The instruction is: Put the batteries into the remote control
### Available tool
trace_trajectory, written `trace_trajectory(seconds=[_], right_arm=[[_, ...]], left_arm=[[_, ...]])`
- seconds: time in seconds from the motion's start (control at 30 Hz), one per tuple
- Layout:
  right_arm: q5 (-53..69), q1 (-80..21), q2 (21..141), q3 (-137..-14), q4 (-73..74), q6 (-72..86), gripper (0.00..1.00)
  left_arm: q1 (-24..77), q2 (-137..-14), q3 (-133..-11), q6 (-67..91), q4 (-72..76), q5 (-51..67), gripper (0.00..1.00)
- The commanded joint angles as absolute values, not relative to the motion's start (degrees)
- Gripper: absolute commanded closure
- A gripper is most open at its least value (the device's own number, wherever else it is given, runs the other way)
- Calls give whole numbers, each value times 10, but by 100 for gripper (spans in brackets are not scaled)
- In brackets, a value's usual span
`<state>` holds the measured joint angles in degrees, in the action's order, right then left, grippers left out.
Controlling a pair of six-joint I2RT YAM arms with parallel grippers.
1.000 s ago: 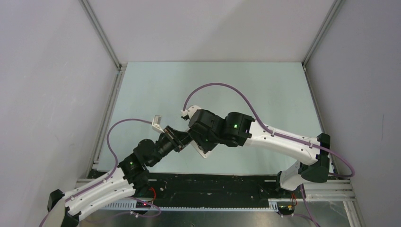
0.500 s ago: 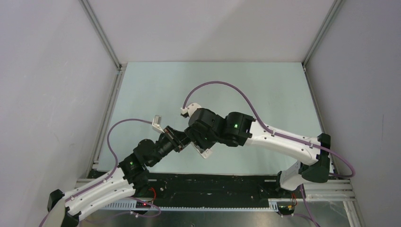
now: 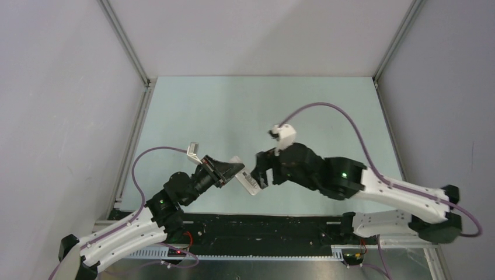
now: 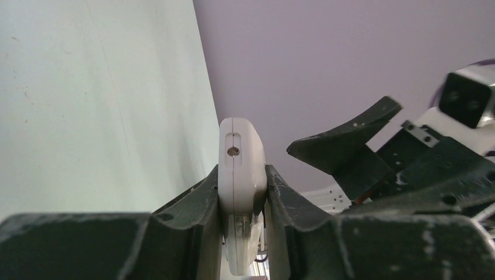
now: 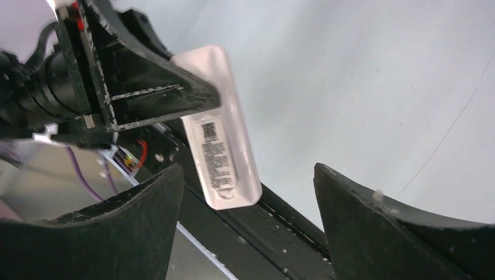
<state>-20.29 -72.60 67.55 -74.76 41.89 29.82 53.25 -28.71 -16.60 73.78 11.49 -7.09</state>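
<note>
The left gripper (image 3: 229,170) clamps the remote control (image 3: 248,178) by its front and back faces and holds it in the air over the near strip of the pale green table (image 3: 233,111), with the free end pointing toward the right arm. The hold appears meant to present the remote's back for work. The right wrist view shows the dark printed label facing that camera, and the left fingers cover the half of the remote behind the label. The right gripper (image 3: 261,171) hovers just beside the remote's free end. Its jaws are spread wide on either side of the remote, touching nothing and carrying nothing. No batteries appear in any view. Whether the battery cover is on or off cannot be made out, and the remote's front is turned away. The left wrist view shows the remote end-on only, a small round opening on its seam.
</note>
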Motion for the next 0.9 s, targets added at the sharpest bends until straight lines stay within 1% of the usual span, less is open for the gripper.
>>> trace_trajectory(seconds=[0.0, 0.1, 0.17, 0.23, 0.53, 0.87], right_arm=[[-262, -722, 558, -618, 266, 449, 14], [-270, -731, 497, -541, 173, 518, 13], [-280, -740, 478, -483, 125, 541, 12], [-290, -750, 469, -459, 89, 552, 11], [-293, -757, 474, -427, 48, 592, 9], [-258, -758, 471, -378, -10, 626, 12]], left_arm=[[535, -283, -174, 752, 145, -67, 100], [535, -280, -179, 757, 149, -65, 100], [534, -278, -183, 760, 151, -64, 100], [535, -275, -186, 764, 153, -63, 100], [535, -258, -192, 777, 153, -61, 100], [534, -257, -201, 780, 156, -60, 100]])
